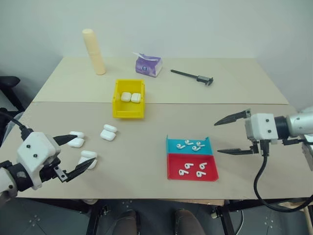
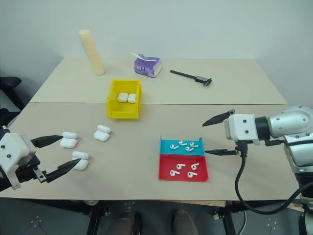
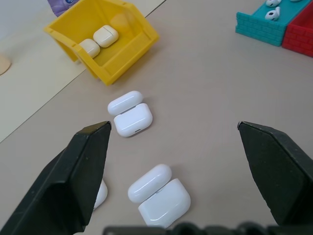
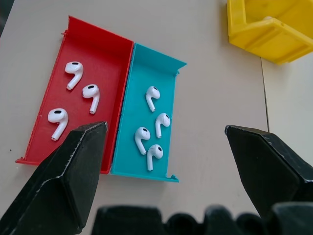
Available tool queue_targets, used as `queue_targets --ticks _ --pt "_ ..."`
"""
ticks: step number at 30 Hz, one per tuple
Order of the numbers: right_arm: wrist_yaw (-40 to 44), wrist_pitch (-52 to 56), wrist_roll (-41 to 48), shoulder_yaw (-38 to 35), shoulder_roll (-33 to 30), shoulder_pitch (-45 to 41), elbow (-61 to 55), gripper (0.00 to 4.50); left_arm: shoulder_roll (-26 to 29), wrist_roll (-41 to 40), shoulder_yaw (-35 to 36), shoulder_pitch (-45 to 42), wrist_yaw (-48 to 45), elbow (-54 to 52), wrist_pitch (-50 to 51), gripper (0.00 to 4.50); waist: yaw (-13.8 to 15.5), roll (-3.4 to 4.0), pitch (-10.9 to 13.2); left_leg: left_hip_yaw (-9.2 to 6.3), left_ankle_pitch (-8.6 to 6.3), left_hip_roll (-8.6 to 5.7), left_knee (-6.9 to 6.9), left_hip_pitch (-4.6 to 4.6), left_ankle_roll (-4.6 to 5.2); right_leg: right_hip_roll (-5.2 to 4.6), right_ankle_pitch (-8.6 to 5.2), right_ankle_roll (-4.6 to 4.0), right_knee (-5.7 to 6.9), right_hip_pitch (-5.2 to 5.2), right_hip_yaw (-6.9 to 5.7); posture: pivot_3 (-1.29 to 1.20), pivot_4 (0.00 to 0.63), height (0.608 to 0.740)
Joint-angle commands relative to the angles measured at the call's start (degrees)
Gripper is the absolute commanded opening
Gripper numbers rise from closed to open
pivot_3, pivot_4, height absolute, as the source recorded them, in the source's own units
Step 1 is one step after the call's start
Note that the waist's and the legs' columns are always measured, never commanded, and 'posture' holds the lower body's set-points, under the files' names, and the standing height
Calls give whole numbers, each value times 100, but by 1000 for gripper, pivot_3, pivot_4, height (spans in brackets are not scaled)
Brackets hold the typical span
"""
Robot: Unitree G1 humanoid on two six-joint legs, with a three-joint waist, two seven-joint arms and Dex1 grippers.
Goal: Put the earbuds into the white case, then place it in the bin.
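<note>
**A:** Beige tabletop against a plain pale wall. Where do the earbuds sit?

**B:** The earbuds lie loose in two shallow trays side by side: four in the teal tray, four in the red tray. Tiny, glossy white, short stems, lying at different angles, none touching a wall that I can see. In the head view the trays sit at about 4 o'clock from the tabletop's centre.

**A:** And the cases?

**B:** Three open white cases at about 8 o'clock, lids flipped back. The nearest white case is just ahead of the left claw; a second lies beyond it, a third off to the side. The yellow bin is at 11 o'clock, with two closed cases already inside.

**A:** Claw states?

**B:** Both spread wide, nothing held. The right claw hovers to the right of the trays, pointing across at them.

**A:** How should the pick go?

**B:** My judgement: choose an earbud lying apart from its neighbours and pinch across the stem, not the rounded head, since gloss will slip. Come down steeply so the tray wall doesn't block a finger. The left claw could steady the nearest case while the bud goes in.
</note>
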Motion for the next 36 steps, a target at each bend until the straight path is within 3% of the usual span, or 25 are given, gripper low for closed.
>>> queue_targets --ticks 1,13,17,20,22,25,28,36 --pt "-21 -167 -30 -93 -19 -138 0 4456 128 -106 242 -55 28 -80 138 4500 0 0 0 0 0 0 0 0 0 0 0 0 0 0 0 0 150 740" --pt "-169 -100 -36 -170 -7 119 -186 4456 268 323 242 -16 686 -240 781 4500 -6 -1 0 -1 0 0 -3 -1 0 1 0 -1 0 -3 1 0 150 740" --pt "-251 -72 -73 -188 -51 234 -282 4456 710 778 217 -34 720 -140 917 4500 9 0 0 0 0 -2 -2 1 0 -1 -1 -1 1 1 -2 0 150 740" --pt "-223 45 54 -328 -166 401 -430 4456 1524 970 249 -5 470 152 1708 4500 5 -2 0 3 0 -1 -2 0 0 -1 -1 -2 -3 0 -2 0 150 740" --pt "-206 48 42 -363 -228 530 -455 4456 2077 696 65 -477 475 573 2641 4500 24 -2 1 8 0 -2 -6 0 0 -1 -2 -3 0 -5 -5 0 150 740" --pt "-327 34 -186 -272 -230 571 -413 4456 2840 260 -598 -1427 501 1278 3793 4500 9 -2 1 14 0 -1 -6 1 -1 0 -4 -4 2 -5 -10 0 150 740" --pt "-358 103 -240 -157 -163 485 -396 4456 3315 -105 -1813 -2824 568 2256 4726 4500 -3 -2 2 15 0 -4 -6 0 -1 0 -5 -1 2 -8 -5 0 150 740" --pt "-398 -77 -609 130 -45 18 193 4456 3249 28 -4995 -6373 38 4351 5546 4500 5 -10 7 26 2 -6 -8 -12 -3 8 -7 -4 21 -24 -1 0 150 740"
